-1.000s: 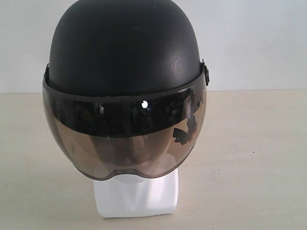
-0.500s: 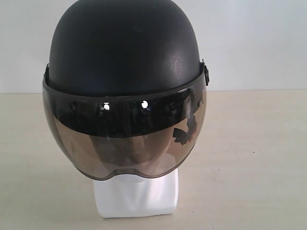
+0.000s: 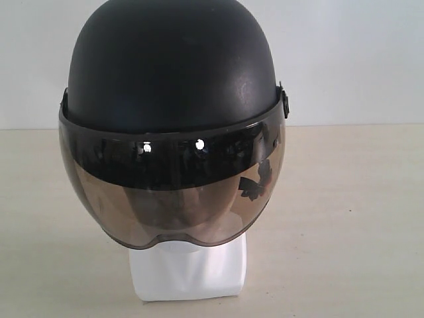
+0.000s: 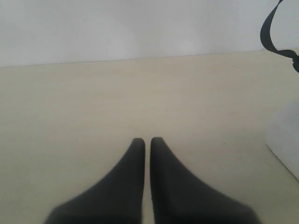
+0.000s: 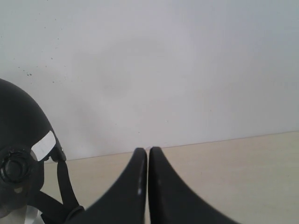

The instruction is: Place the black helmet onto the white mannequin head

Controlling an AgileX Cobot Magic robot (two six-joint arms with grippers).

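Observation:
The black helmet (image 3: pixel 172 66) sits on the white mannequin head (image 3: pixel 189 271), its smoky visor (image 3: pixel 172 199) covering the face; only the neck and base show below. In the right wrist view the helmet's side (image 5: pixel 18 135) and chin strap (image 5: pixel 63 184) appear at the edge. My right gripper (image 5: pixel 147 150) is shut with nothing in it, apart from the helmet. My left gripper (image 4: pixel 147 140) is shut and empty over bare table, with the white base (image 4: pixel 285 140) and a loop of strap (image 4: pixel 273 32) off to one side. Neither gripper shows in the exterior view.
A beige table (image 3: pixel 344 218) runs to a plain white wall (image 3: pixel 351 53) behind the helmet.

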